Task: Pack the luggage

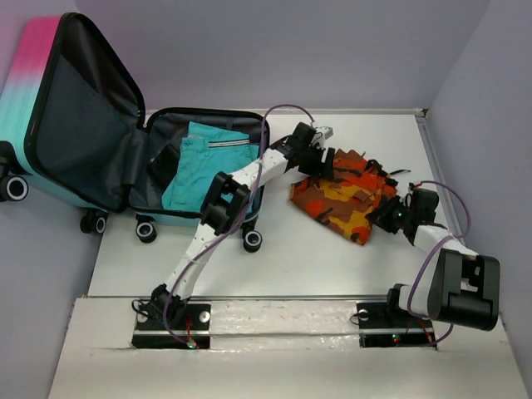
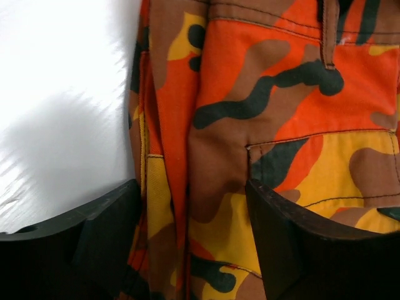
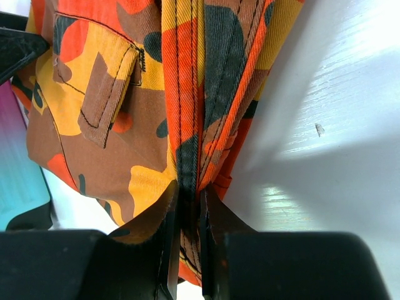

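The luggage (image 1: 33, 91) lies open at the back left, lid raised, with a folded teal garment (image 1: 208, 162) in its lower half. An orange camouflage garment (image 1: 349, 199) lies on the white table to the right of it. My left gripper (image 1: 324, 162) is at the garment's left edge. In the left wrist view it (image 2: 194, 187) stands open, with a fold of the camouflage cloth (image 2: 269, 94) between its wide-apart fingers. My right gripper (image 1: 386, 212) is at the garment's right edge. Its jaws (image 3: 189, 194) are shut on a thick seam of the cloth (image 3: 112, 94).
A dark item (image 1: 165, 162) lies in the suitcase beside the teal garment. Grey walls close in the table at the back and right. A strip of the suitcase shell (image 3: 19, 162) shows at the left of the right wrist view. Bare white table (image 1: 274, 266) lies in front of the garment.
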### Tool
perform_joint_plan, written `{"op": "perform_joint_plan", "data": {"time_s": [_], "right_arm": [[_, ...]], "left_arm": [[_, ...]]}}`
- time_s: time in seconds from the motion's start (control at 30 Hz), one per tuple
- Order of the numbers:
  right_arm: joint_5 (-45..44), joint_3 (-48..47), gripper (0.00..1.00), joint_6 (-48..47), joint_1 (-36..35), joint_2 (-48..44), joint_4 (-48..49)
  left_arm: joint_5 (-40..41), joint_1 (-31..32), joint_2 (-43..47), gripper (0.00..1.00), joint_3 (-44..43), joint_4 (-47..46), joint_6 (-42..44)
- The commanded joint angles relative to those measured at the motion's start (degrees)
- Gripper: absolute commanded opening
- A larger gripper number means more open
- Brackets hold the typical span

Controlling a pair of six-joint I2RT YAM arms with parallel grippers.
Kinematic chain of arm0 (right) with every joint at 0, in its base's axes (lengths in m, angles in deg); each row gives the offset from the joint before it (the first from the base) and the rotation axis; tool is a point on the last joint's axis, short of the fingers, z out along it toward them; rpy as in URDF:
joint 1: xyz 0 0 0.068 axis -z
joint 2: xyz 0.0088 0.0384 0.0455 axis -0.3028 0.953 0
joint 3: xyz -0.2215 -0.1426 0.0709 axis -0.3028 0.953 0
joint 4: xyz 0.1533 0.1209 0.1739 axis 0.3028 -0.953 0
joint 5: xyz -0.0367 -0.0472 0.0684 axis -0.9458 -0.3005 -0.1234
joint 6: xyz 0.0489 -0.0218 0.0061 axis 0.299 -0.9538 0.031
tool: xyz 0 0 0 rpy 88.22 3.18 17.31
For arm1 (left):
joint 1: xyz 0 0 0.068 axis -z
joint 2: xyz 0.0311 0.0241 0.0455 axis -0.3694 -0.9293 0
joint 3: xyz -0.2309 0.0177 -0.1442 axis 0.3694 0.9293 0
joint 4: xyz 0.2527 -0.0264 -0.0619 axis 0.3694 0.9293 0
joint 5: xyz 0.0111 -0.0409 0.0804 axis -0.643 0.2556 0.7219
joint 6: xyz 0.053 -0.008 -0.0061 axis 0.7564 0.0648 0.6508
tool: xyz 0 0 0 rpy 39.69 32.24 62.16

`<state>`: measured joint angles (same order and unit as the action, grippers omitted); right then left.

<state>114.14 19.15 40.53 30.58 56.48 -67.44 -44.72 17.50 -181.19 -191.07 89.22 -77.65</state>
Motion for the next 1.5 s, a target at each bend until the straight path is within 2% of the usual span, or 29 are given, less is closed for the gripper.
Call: {"op": "perform_joint_plan", "data": {"time_s": [0.0,0.07,0.1,0.2,0.27,0.37,0.6,0.7,0.8,1.0,1.07,1.1,1.13,1.17,1.2,1.27,1.3,1.33,1.37,1.4,1.43,1.47], "right_arm": [[0.96,-1.51,0.07,-0.20,-1.35,0.28,1.59],[0.96,-1.69,0.07,-0.03,-1.35,0.63,2.03],[0.87,-1.78,0.07,-0.03,-1.35,0.63,2.03],[0.61,-1.78,0.07,0.15,-1.35,0.29,2.38],[-0.09,-1.78,0.07,0.50,-1.35,-0.50,2.56],[0.43,-1.51,0.07,1.20,-1.35,-1.65,4.14],[1.66,-5.63,0.07,2.96,-3.72,-8.68,3.53],[1.31,-10.71,0.07,3.84,-6.88,-9.47,1.77],[-1.04,-16.08,0.07,4.37,-13.37,-8.51,0.36],[-6.41,-33.66,0.07,7.26,-28.66,2.02,0.54],[-6.69,-42.17,0.07,8.85,-32.62,8.70,0.71],[-7.21,-45.25,0.07,8.85,-37.25,11.16,0.63],[-8.17,-51.11,0.07,8.85,-39.56,16.14,0.45],[-8.88,-54.04,0.07,8.85,-41.67,18.89,0.36],[-8.88,-56.94,0.07,8.68,-45.61,21.70,0.36],[-9.06,-62.74,0.07,8.67,-48.53,27.59,-2.60],[-8.62,-67.47,0.07,8.59,-49.85,32.84,-3.15],[-8.44,-69.52,0.07,8.59,-51.87,35.24,-4.29],[-8.44,-71.28,0.07,8.50,-52.76,37.53,-5.17],[-8.62,-72.86,0.07,8.41,-53.55,41.20,-5.87],[-9.05,-74.45,0.07,7.89,-54.86,42.54,-6.31],[-10.10,-74.72,0.11,7.62,-54.87,43.69,-6.58]], "left_arm": [[-5.11,2.04,-3.10,0.73,1.85,0.72,-2.09],[-5.90,2.13,-2.75,0.56,4.21,-1.56,-2.87],[-5.99,2.22,-2.40,0.50,5.01,-2.35,-3.31],[-5.55,2.22,-1.18,0.18,6.41,-3.85,-3.49],[-4.76,2.13,0.84,0.06,7.38,-5.17,-3.49],[-3.18,2.22,4.53,0.06,8.35,-6.40,-3.58],[0.87,0.38,21.58,0.06,9.15,-7.19,-3.40],[0.60,-1.99,26.76,0.06,8.36,-6.32,-3.84],[0.78,-4.19,31.24,0.06,6.16,-2.45,-3.23],[-0.01,-15.60,38.99,0.06,2.55,6.85,-0.77],[-1.40,-23.33,41.10,0.06,2.28,11.43,0.63],[-2.46,-26.23,43.02,0.06,3.94,12.92,1.33],[-2.21,-31.91,44.08,0.06,5.70,15.63,2.30],[-1.42,-34.67,45.92,0.06,9.11,15.40,2.31],[-0.20,-37.13,50.73,0.06,18.63,14.00,2.05],[5.14,-42.49,55.06,0.06,27.47,10.06,0.99],[5.44,-46.87,58.13,0.11,35.43,9.17,-0.31],[4.74,-48.91,59.46,0.18,39.43,5.85,-1.02],[6.82,-50.59,60.78,0.29,43.29,4.34,-1.64],[9.98,-51.91,62.62,0.67,46.20,3.63,-2.26],[13.23,-53.23,63.34,0.92,50.85,2.31,-2.61],[19.44,-53.41,64.65,0.99,52.55,1.87,-2.70]]}}
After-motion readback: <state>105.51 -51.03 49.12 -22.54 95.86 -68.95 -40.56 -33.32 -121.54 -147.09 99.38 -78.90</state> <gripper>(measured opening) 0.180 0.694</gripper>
